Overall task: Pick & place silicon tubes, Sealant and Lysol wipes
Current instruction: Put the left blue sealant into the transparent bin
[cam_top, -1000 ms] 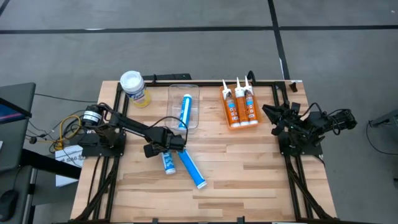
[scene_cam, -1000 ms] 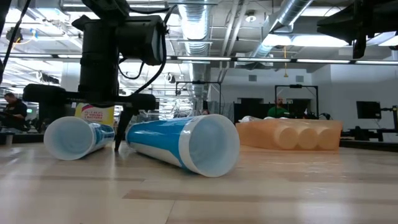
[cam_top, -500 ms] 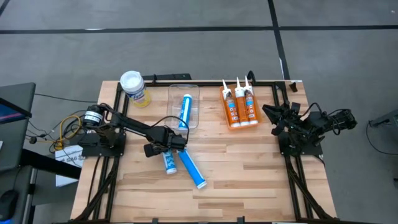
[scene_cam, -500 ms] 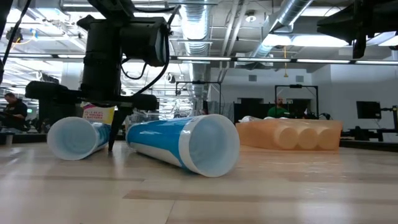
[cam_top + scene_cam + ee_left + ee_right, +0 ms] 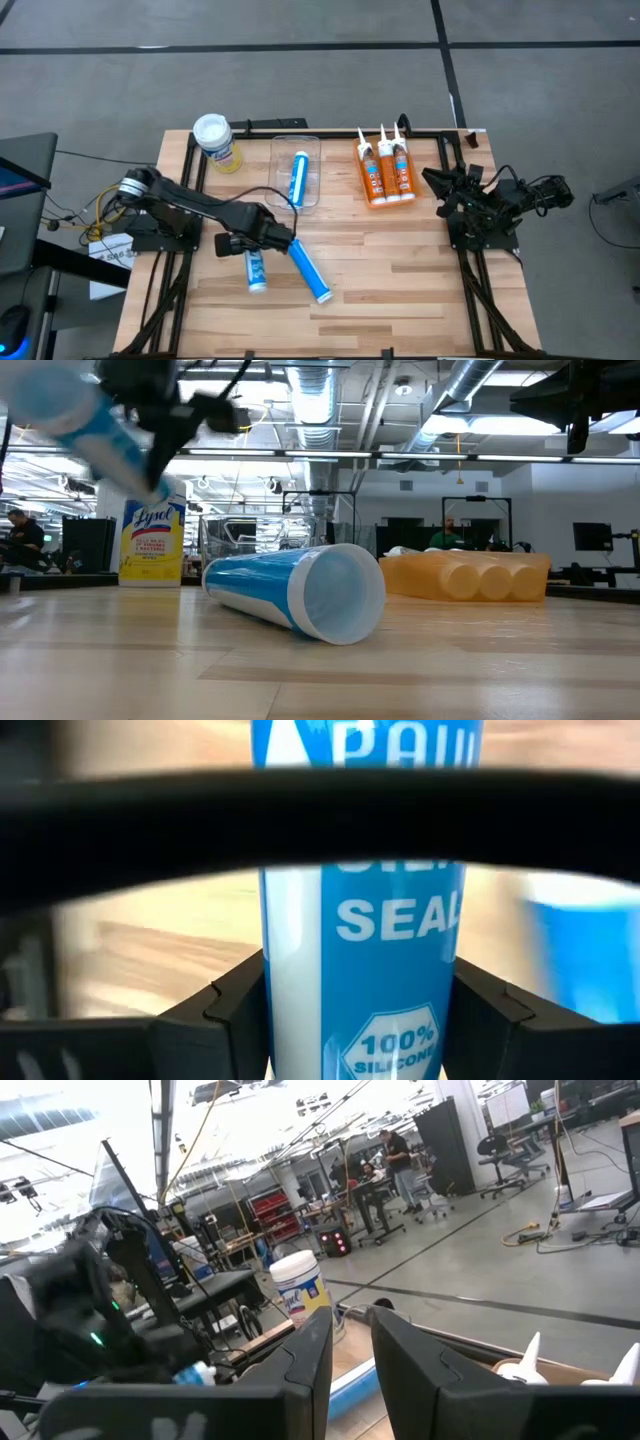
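you're in the carry step: the left pincer (image 5: 252,243) is clamped on a blue-and-white silicone tube (image 5: 255,270) and has it off the surface (image 5: 400,280). low view shows the tube (image 5: 95,425) up in the air, tilted, nothing under it. left wrist view confirms the hold: tube (image 5: 360,920) sits squarely between the two dark fingers (image 5: 225,1005), one each side of its body, label readable.

where it hangs: over the left half of the surface, nearer the front edge than the back. the tube trails from the pincer toward the front edge.

likely target is the clear bin (image 5: 296,148) at the back edge, middle-left, which already has one blue tube (image 5: 296,180) in it. next move, as i judge it: swing toward the back edge, line the tube with the bin's long side, lower, then let go.

watch:
- second loose blue tube (image 5: 308,268) lies just beside the held one, angled toward the front edge. keep clear of it.
- lysol wipes (image 5: 215,141) stand at the back-left corner, near the bin's left side.
- three orange sealant cartridges (image 5: 384,172) lie side by side toward the back-right.

right pincer (image 5: 437,193) is parked at the right edge; in its wrist view its fingers (image 5: 310,1365) stand a little apart, holding nothing.
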`<state>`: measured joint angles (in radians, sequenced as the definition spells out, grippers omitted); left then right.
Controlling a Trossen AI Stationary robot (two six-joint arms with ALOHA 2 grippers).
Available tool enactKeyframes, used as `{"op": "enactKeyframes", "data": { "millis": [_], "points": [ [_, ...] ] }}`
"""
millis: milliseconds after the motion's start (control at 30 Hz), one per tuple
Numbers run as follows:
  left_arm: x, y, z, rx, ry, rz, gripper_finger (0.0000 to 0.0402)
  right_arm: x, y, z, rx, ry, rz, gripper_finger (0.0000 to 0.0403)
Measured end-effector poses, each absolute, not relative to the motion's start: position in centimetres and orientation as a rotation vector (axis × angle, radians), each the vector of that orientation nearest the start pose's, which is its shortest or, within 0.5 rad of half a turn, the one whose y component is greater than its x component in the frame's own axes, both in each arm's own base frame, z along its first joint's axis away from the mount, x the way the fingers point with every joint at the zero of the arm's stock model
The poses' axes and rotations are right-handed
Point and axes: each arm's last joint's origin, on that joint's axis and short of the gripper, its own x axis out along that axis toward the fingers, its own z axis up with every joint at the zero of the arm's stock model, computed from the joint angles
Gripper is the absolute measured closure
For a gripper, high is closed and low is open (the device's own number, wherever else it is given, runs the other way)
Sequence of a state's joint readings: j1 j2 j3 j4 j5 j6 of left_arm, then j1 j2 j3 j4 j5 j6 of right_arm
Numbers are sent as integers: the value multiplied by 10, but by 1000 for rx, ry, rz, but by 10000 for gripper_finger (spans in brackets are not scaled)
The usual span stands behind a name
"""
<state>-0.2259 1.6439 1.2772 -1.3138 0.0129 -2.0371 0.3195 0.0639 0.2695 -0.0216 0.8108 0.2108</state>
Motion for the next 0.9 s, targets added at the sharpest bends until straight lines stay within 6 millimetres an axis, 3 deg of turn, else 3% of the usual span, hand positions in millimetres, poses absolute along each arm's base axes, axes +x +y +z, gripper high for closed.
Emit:
{"op": "enactKeyframes", "data": {
  "millis": [200,367,733,900],
  "points": [
    [276,-51,304,-1276,853,1433,202,73,2,245,306,-208,-473,337],
    [285,-19,335,-1197,685,1380,202,73,2,245,306,-208,-473,337],
    [298,86,349,-1071,591,1267,202,73,2,245,306,-208,-472,337],
    [298,127,343,-1038,609,1253,202,73,2,245,306,-208,-472,337]
  ]
}}
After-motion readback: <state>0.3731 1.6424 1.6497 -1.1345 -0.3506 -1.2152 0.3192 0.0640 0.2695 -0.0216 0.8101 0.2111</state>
